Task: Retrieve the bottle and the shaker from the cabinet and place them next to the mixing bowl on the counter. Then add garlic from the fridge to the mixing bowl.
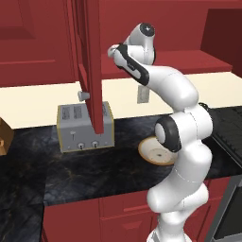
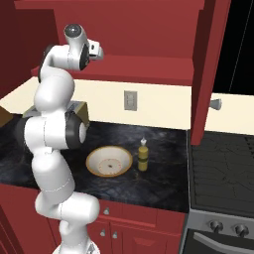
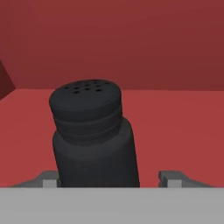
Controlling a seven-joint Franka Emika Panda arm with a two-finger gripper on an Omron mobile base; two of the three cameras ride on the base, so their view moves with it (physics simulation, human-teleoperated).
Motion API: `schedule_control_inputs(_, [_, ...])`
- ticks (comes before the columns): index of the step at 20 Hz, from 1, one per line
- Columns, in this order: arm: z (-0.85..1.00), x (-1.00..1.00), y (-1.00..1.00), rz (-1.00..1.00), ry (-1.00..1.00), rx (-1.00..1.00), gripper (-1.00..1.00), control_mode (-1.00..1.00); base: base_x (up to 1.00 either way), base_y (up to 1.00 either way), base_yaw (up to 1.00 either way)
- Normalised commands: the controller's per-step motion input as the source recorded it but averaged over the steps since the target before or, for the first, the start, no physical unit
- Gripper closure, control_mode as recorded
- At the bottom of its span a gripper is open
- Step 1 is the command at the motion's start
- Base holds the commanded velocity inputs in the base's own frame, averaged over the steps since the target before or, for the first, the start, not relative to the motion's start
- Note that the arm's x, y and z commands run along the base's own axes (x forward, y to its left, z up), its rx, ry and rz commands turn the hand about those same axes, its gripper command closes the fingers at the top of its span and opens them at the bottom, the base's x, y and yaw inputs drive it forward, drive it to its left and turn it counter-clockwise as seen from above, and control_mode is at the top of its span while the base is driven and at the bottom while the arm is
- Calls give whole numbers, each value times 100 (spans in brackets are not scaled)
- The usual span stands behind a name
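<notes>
Red kitchen with a black marbled counter (image 2: 149, 186) under a dark red wall cabinet (image 2: 144, 54). In the hand view we look along the gripper (image 3: 107, 178) onto the cabinet's red shelf (image 3: 175, 131): the two fingertips (image 3: 170, 178) stand either side of the shaker (image 3: 94, 135), the left one at its wall, the right one a little apart from it. The jaws have not clamped on it. The shaker is an all-black cylinder with a ribbed, narrower cap pierced by small holes; it stands on the shelf, tilted slightly in this view.

The right base view adds what the hand view lacks: the bottle (image 2: 143, 158), olive-yellow with a pale neck and white spout, upright on the counter just beside the mixing bowl (image 2: 109, 161), whose cream inside we see bare. The left base view shows the open cabinet door (image 1: 92, 61) edge-on, a grey toaster (image 1: 85, 126) behind it, and the bowl partly hidden by the arm.
</notes>
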Motion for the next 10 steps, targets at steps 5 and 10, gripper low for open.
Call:
schedule_control_inputs(5, [0,0,0,0,0,0,100,-100,0,0,0])
schedule_control_inputs(10, [0,-54,-19,0,-1,1,100,-100,0,0,0])
